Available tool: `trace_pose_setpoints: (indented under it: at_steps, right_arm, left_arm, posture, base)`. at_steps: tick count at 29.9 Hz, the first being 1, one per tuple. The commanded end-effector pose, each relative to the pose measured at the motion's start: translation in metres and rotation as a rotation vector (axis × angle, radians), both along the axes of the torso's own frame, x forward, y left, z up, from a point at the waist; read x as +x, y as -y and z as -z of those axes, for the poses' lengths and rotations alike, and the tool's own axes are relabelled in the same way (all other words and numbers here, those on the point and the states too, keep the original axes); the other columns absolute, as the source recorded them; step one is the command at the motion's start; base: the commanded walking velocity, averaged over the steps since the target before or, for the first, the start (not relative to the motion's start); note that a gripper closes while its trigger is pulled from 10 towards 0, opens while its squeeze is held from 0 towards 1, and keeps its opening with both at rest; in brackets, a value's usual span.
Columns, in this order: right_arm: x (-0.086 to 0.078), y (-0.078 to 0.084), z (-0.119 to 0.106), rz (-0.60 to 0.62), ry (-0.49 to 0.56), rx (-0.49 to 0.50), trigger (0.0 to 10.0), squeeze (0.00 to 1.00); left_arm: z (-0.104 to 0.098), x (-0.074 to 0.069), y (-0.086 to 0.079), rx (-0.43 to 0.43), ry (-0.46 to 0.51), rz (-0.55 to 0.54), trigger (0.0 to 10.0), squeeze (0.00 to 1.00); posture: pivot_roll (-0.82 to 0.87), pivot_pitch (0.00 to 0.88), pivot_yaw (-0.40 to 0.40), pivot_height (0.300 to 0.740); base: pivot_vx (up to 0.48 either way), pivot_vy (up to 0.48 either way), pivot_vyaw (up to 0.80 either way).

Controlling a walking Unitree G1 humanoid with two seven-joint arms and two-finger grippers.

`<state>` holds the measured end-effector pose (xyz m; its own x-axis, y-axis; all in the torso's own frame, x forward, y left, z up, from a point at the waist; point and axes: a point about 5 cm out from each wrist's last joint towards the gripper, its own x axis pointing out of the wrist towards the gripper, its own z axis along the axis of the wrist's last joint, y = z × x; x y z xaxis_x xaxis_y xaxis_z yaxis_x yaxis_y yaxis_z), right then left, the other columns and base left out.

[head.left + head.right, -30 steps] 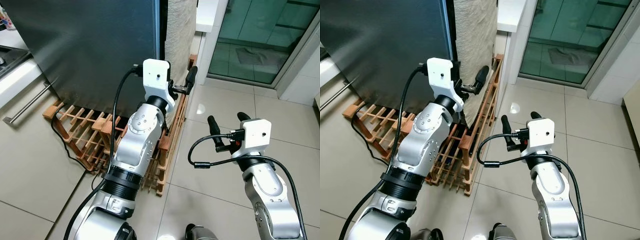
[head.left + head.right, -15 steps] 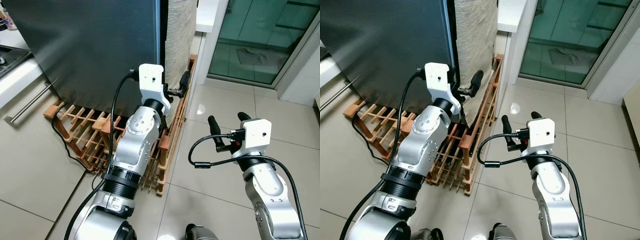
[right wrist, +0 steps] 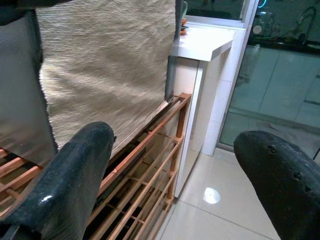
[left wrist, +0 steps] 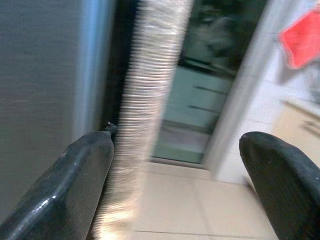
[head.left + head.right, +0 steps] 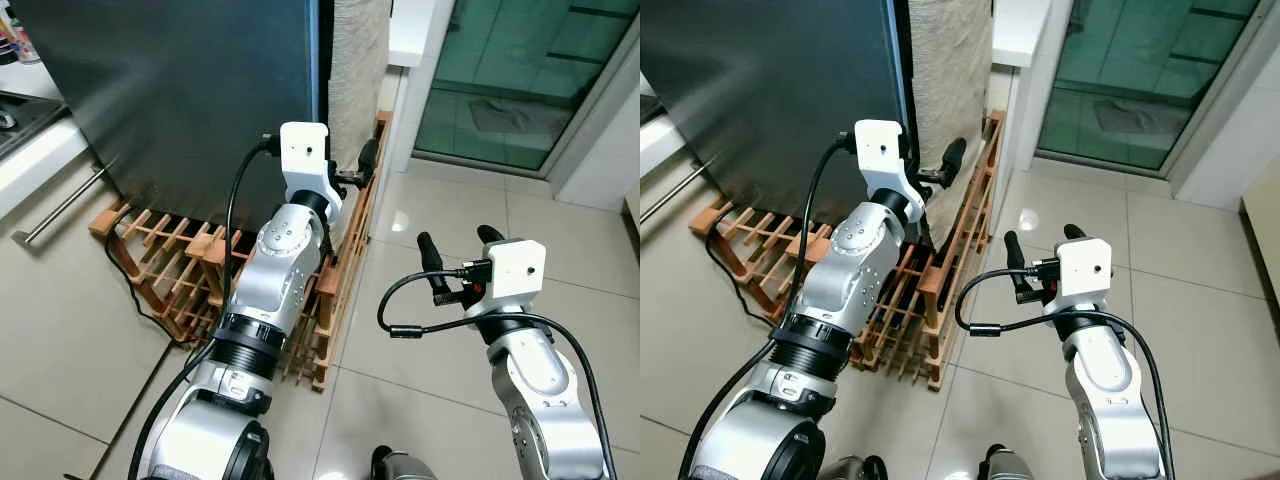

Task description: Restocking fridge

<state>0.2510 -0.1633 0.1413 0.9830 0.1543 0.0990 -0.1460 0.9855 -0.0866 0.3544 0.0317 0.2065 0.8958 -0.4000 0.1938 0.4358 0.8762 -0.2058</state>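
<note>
The fridge [image 5: 200,80] stands at the upper left, its dark grey door closed, with a pale ribbed side panel [image 5: 358,60] to the right of the door. My left gripper [image 5: 352,172] is raised at the door's right edge and is open. In the left wrist view its fingertips [image 4: 80,185] stand wide apart, one by the door edge [image 4: 107,75] and the other out past the ribbed panel [image 4: 150,100]. My right gripper [image 5: 458,245] hovers lower right over the tiled floor, open and holding nothing.
A wooden slatted rack [image 5: 190,265] lies around the fridge's foot, and a black cable [image 5: 135,295] runs over it. A white counter end [image 5: 410,30] and a green glass sliding door [image 5: 510,80] are to the right. A drawer handle [image 5: 55,205] sticks out at the left.
My left gripper has drawn in a little toward the fridge door's right edge. The right arm has stayed in place.
</note>
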Motion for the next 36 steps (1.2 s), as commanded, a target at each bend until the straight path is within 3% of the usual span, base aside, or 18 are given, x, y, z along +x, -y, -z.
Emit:
trace_pose_setpoints:
  at_steps: [1,4,9,11,14,16,19,20,24,27,32,36]
  right_arm:
    - [-0.001,0.001,-0.003,0.007,0.007,-0.007,10.0,0.19]
    - [0.003,0.006,-0.005,0.029,0.020,-0.012,10.0,0.19]
    - [0.004,0.008,-0.008,0.044,0.030,-0.014,10.0,0.19]
    - [0.003,0.007,-0.008,0.044,0.031,-0.015,10.0,0.19]
    - [0.001,0.007,-0.016,0.061,0.059,-0.006,10.0,0.19]
    - [-0.003,0.007,-0.020,0.077,0.084,-0.007,10.0,0.19]
    - [-0.009,0.011,-0.023,0.130,0.103,0.014,10.0,0.19]
    - [-0.009,0.011,-0.023,0.130,0.103,0.014,10.0,0.19]
    - [-0.010,0.019,-0.019,0.197,0.143,-0.002,10.0,0.20]
    - [-0.005,0.025,-0.020,0.222,0.163,-0.003,10.0,0.20]
    - [0.007,0.023,-0.023,0.206,0.183,-0.023,10.0,0.20]
    - [0.011,0.024,-0.024,0.208,0.185,-0.027,10.0,0.20]
  left_arm:
    - [-0.025,-0.011,0.046,-0.080,0.038,0.147,10.0,0.00]
    - [-0.022,-0.009,0.049,-0.062,0.017,0.135,10.0,0.00]
    - [-0.009,-0.003,0.051,-0.060,-0.097,0.095,10.0,0.00]
    - [-0.010,-0.002,0.050,-0.060,-0.083,0.099,10.0,0.00]
    - [-0.024,-0.008,0.033,-0.061,0.039,0.129,10.0,0.00]
    - [-0.029,-0.018,0.014,-0.045,0.125,0.136,10.0,0.00]
    - [-0.018,-0.028,-0.023,-0.008,0.153,0.044,10.0,0.00]
    - [-0.018,-0.028,-0.023,-0.008,0.153,0.044,10.0,0.00]
    - [0.014,-0.029,-0.071,0.049,0.113,-0.254,10.0,0.00]
    - [0.028,-0.029,-0.089,0.132,0.146,-0.382,10.0,0.00]
    - [0.030,-0.033,-0.102,0.225,0.206,-0.455,10.0,0.00]
    - [0.014,-0.032,-0.093,0.153,0.232,-0.418,10.0,0.00]
  posture:
    - [-0.21,0.106,0.050,0.732]
    - [-0.22,0.105,0.060,0.732]
    - [-0.22,0.112,0.066,0.732]
    - [-0.22,0.113,0.068,0.732]
    - [-0.23,0.109,0.076,0.732]
    - [-0.23,0.106,0.079,0.732]
    - [-0.22,0.106,0.075,0.732]
    - [-0.22,0.106,0.075,0.732]
    - [-0.20,0.100,0.055,0.732]
    - [-0.17,0.091,0.035,0.732]
    - [-0.16,0.074,0.026,0.732]
    - [-0.16,0.077,0.020,0.732]
  base:
    - [0.000,0.000,0.00]
    - [0.000,0.000,0.00]
    - [0.000,0.000,0.00]
    - [0.000,0.000,0.00]
    - [0.000,0.000,0.00]
    - [0.000,0.000,0.00]
    - [0.000,0.000,0.00]
    - [0.000,0.000,0.00]
    - [0.000,0.000,0.00]
    - [0.000,0.000,0.00]
    - [0.000,0.000,0.00]
    - [0.000,0.000,0.00]
